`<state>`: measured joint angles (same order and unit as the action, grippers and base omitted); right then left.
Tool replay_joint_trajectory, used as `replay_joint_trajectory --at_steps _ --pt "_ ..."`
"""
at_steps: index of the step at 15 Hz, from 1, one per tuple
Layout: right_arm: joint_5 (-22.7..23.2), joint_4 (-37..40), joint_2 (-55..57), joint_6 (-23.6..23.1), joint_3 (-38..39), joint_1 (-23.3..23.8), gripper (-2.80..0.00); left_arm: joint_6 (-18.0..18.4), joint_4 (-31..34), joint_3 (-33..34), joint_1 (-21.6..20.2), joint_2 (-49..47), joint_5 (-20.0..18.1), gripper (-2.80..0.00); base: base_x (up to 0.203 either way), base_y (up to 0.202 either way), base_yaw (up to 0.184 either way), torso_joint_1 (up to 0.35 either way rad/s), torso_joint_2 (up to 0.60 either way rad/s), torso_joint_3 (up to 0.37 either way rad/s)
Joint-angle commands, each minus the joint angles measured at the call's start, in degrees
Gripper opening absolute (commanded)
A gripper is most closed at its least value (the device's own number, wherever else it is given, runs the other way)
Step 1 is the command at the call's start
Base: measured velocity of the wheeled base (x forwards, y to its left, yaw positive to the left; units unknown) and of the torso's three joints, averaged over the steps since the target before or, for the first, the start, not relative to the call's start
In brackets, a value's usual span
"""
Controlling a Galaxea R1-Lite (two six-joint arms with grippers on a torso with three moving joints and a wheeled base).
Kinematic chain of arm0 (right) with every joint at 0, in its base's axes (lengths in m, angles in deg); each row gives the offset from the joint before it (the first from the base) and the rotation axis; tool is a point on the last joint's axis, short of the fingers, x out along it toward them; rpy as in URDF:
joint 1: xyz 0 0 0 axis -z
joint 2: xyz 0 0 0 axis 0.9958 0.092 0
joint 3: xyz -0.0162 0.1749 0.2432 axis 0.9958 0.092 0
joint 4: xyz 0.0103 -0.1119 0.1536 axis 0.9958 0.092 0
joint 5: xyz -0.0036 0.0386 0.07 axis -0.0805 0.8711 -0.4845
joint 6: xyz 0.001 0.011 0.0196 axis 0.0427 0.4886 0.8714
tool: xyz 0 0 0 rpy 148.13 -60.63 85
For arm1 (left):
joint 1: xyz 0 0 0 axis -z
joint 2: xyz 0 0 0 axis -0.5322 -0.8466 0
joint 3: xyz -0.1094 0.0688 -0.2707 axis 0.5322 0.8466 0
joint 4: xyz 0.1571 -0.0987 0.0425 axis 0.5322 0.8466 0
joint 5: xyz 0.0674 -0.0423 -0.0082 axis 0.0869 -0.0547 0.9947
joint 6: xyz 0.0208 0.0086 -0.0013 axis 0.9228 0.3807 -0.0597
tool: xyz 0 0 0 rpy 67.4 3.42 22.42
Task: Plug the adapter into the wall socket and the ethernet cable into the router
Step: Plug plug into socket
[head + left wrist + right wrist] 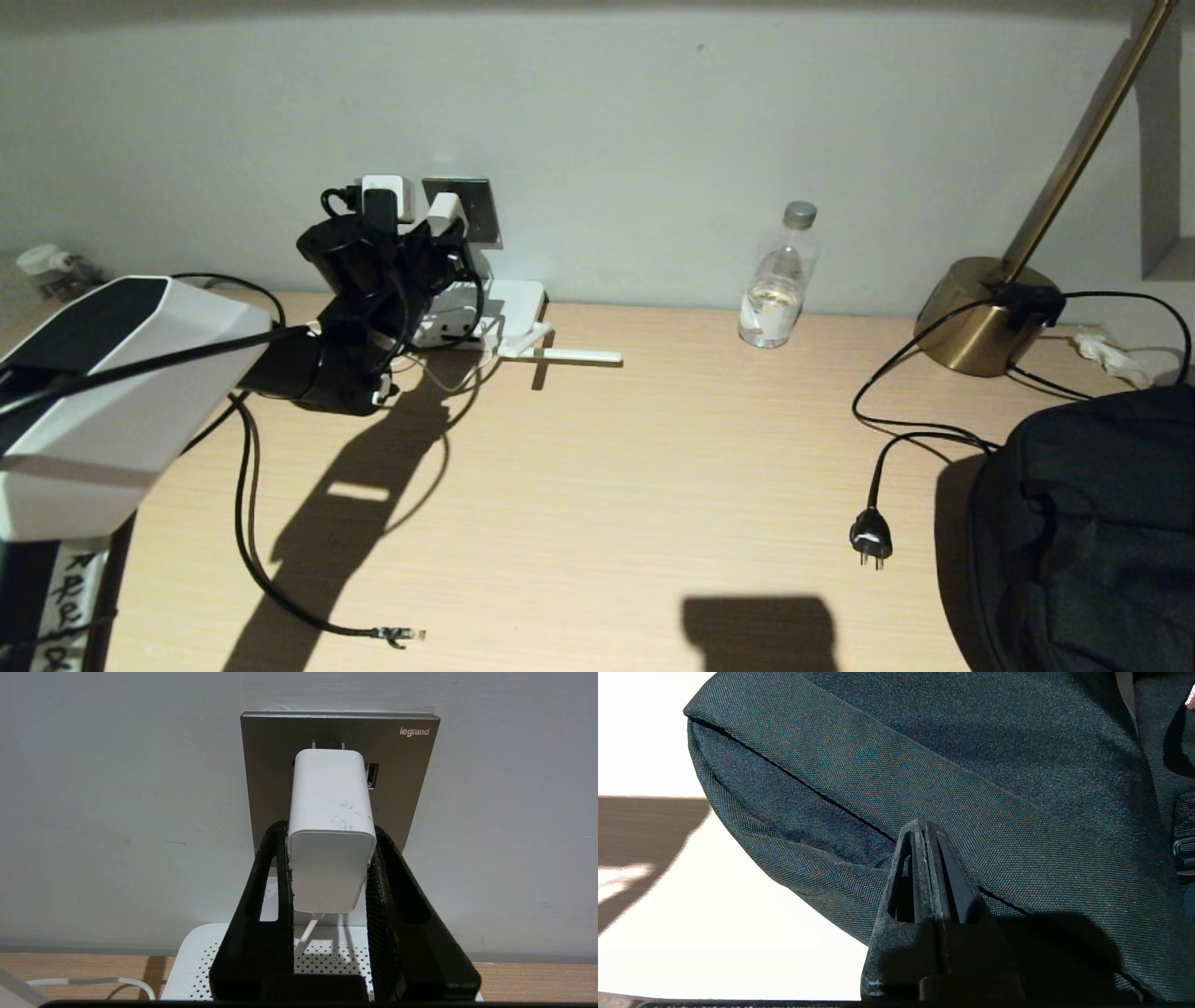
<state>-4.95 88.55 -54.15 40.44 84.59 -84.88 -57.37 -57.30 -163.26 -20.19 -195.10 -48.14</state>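
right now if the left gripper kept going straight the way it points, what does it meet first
The left gripper, shut on the adapter, points at the wall socket. The adapter's prongs would reach the plate first; they look at its holes, though depth is unclear.

Router (509, 308) crowds wall under socket (476, 210); bare desk (653, 467) mid; bag (1092, 523) blocks right.
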Motion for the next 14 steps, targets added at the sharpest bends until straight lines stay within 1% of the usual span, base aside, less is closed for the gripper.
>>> replay_joint_trajectory --at_steps 1,7,14 --pt "0.1 0.0 0.1 0.0 0.0 0.0 -2.8 0.0 -0.3 -0.1 0.0 -0.2 0.0 -2.8 0.0 0.0 0.0 0.0 0.0 0.0" --pt "0.0 0.0 0.1 0.0 0.0 0.0 -2.8 0.0 1.2 -0.2 0.0 0.4 0.0 -2.8 0.0 0.0 0.0 0.0 0.0 0.0" --pt "0.0 0.0 0.1 0.0 0.0 0.0 -2.8 0.0 1.2 -0.2 0.0 0.5 0.1 -2.8 0.0 0.0 0.0 0.0 0.0 0.0"
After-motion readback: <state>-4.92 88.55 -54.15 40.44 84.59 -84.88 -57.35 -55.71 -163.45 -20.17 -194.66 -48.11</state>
